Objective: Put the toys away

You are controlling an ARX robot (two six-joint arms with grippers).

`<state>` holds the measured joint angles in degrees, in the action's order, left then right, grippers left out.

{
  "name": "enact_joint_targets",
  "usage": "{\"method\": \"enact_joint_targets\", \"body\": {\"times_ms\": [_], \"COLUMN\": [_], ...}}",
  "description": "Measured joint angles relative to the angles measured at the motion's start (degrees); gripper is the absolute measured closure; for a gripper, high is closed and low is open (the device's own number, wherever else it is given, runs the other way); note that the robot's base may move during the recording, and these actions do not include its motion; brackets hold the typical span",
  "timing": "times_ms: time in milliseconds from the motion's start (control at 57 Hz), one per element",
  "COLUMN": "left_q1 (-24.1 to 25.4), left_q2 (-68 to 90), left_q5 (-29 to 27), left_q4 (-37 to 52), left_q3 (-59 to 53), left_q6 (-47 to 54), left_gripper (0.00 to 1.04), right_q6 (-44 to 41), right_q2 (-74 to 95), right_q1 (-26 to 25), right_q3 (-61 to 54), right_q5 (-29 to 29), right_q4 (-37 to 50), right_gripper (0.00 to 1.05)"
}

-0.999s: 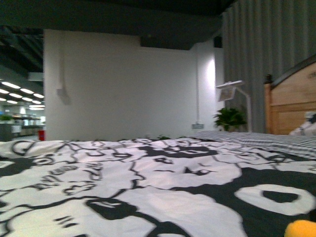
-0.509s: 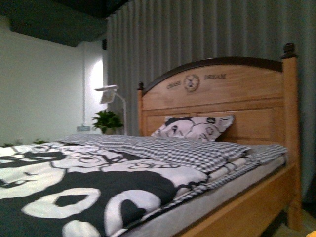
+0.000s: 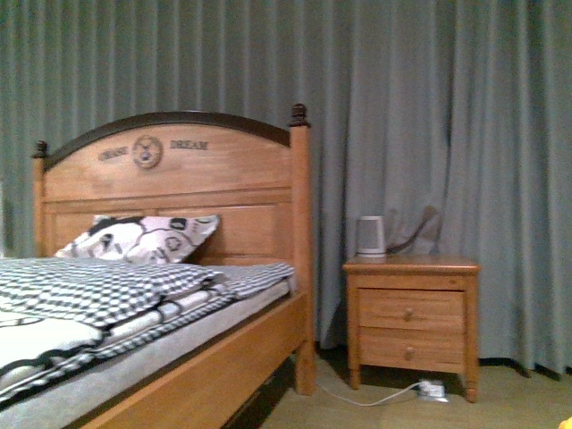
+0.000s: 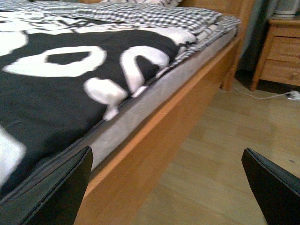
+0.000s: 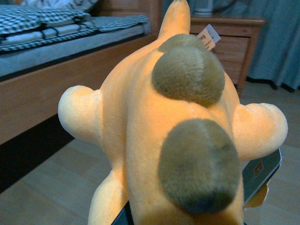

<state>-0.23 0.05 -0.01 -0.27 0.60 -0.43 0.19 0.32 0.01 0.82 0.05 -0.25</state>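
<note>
Now we carry the plush toy [image 5: 178,131] clamped in our right gripper [image 5: 192,197], left gripper [image 4: 159,187] spread empty; next, likely finding storage.

1. The plush toy [image 5: 136,131] is soft, fuzzy cloth.
2. The bed frame [image 3: 214,179] and nightstand [image 3: 411,313] are smooth wood with a little shine.
3. The curtain [image 3: 429,107] and quilt [image 4: 47,98] are dull, matt cloth.

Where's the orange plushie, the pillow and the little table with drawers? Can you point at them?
Plush [image 5: 136,117], right wrist view, on its orange back.
Pillow [image 3: 138,239], front view, on the middle of its patterned cover.
Nightstand [image 3: 411,310], front view, on its top drawer front.
</note>
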Motion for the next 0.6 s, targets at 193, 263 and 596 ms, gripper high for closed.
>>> {"method": "enact_joint_targets", "body": {"times_ms": [193,263,596], "left_q1": [0.04,0.02,-0.04], "left_q2": [0.00,0.00,0.00], "left_q5": [-0.11,0.02,-0.02], "left_q4": [0.00,0.00,0.00], "left_q3": [0.00,0.00,0.00], "left_q6": [0.00,0.02,0.02], "left_gripper": [0.06,0.06,0.06], "right_q6": [0.00,0.00,-0.02], "right_q2": [0.02,0.02,0.00], "right_q1": [0.02,0.04,-0.11], "right_q3": [0.00,0.00,0.00], "right_q5": [-0.04,0.00,0.20], "right_q4": [0.00,0.00,0.02], "right_gripper": [0.97,0.97,0.97]}}
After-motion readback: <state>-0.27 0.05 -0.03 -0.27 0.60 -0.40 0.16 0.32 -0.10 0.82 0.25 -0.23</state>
